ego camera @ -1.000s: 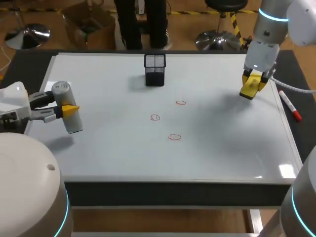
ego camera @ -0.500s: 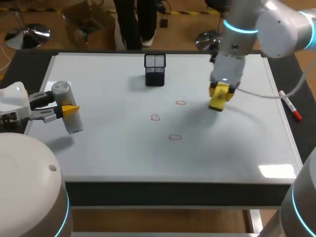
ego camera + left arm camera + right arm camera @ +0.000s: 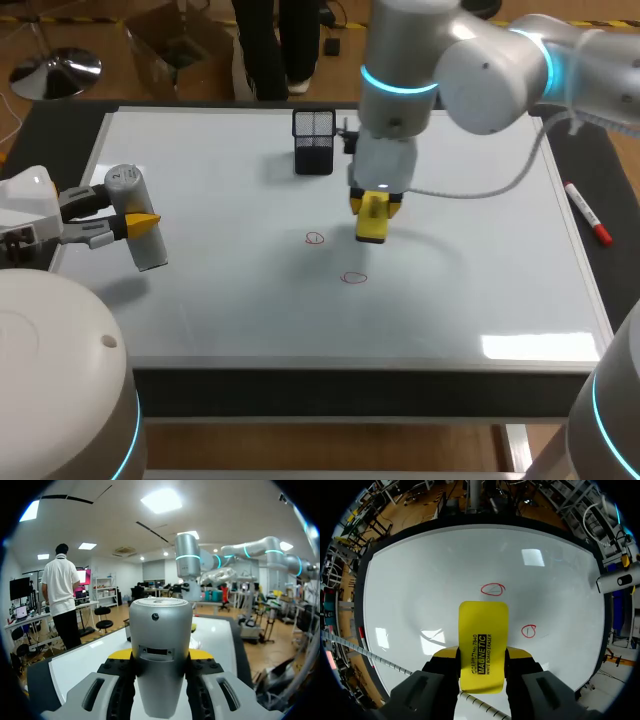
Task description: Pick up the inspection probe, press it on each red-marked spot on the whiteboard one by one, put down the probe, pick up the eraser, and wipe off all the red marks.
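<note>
My right gripper [image 3: 374,208] is shut on a yellow eraser [image 3: 372,220], which hangs low over the middle of the whiteboard [image 3: 230,290]. Two red marks show in the head view, one [image 3: 315,238] left of the eraser and one [image 3: 354,278] in front of it. In the right wrist view the eraser [image 3: 483,640] sits between the fingers of that gripper [image 3: 482,656], with one red mark [image 3: 493,588] just ahead of it and another [image 3: 528,630] beside it. My left gripper [image 3: 132,222] is shut on the grey cylindrical probe [image 3: 135,215] above the board's left edge. The left wrist view shows the probe [image 3: 160,645] filling that gripper [image 3: 160,656].
A black mesh holder [image 3: 313,140] stands at the back of the board, just behind and left of my right gripper. A red marker [image 3: 587,215] lies on the dark table beyond the board's right edge.
My right arm swung left from the board's right side to its middle, carrying the eraser. The eraser now covers the spot where a third red mark showed. The left arm has not moved.
</note>
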Available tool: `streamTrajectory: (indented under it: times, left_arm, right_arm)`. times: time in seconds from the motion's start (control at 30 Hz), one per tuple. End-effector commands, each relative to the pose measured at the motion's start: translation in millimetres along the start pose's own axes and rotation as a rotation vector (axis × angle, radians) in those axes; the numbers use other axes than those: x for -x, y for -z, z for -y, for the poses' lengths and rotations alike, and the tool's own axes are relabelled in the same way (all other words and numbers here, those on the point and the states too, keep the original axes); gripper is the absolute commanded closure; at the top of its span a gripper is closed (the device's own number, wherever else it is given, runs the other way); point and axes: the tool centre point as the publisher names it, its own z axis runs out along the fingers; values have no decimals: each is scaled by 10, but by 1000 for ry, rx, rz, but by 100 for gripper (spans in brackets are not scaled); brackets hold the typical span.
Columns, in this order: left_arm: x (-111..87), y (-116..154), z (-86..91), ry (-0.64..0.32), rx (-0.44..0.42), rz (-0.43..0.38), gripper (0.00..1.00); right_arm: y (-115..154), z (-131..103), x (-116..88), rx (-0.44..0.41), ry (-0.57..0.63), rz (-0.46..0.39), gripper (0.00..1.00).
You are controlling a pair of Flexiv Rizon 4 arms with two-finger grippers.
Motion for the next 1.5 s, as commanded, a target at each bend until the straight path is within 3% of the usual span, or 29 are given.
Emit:
streamTrajectory:
  times: [0.03, 0.6, 1.17, 1.5]
  left_arm:
    - [-1, 4, 10, 0, 0, 0, 100]
    - [-1, 4, 10, 0, 0, 0, 100]
    - [-1, 4, 10, 0, 0, 0, 100]
    - [-1, 4, 10, 0, 0, 0, 100]
  right_arm:
    - [-194, 95, 386, 15, 31, -70, 100]
    - [-410, 190, 1031, 20, 128, -59, 100]
    - [-587, 177, 1234, 16, 176, -45, 100]
    - [-663, 169, 1177, 0, 153, -43, 100]
